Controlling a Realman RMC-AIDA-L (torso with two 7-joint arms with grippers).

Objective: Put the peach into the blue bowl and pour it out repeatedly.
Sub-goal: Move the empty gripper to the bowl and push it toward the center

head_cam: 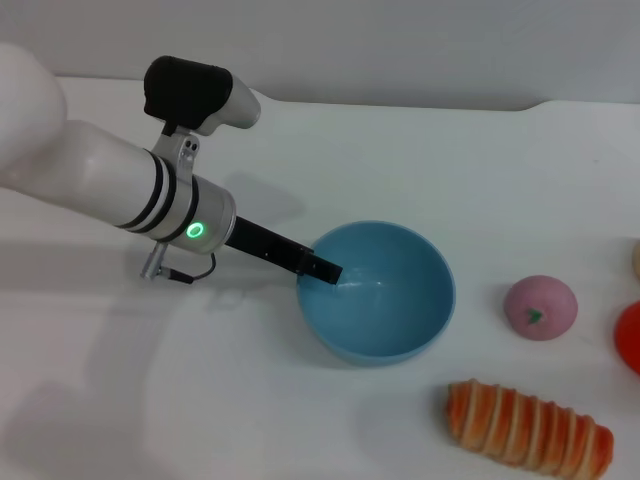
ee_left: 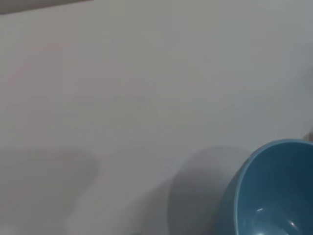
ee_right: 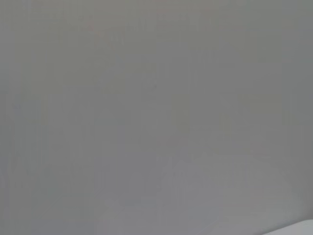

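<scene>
Smooth, glossy plastic on the blue bowl [head_cam: 385, 300]; matt, plain white on the tabletop [head_cam: 420, 160]; matt pink on the peach [head_cam: 540, 307].

place: robot test bench | evidence: bare white tabletop [head_cam: 420, 160], toy food

left arm [head_cam: 110, 175]: white shell | black bands | green LED | black end effector [head_cam: 322, 270]

The peach [head_cam: 540, 307] lies right of the bowl [head_cam: 400, 340], apparently apart, the bread [head_cam: 528, 427] before it.
</scene>
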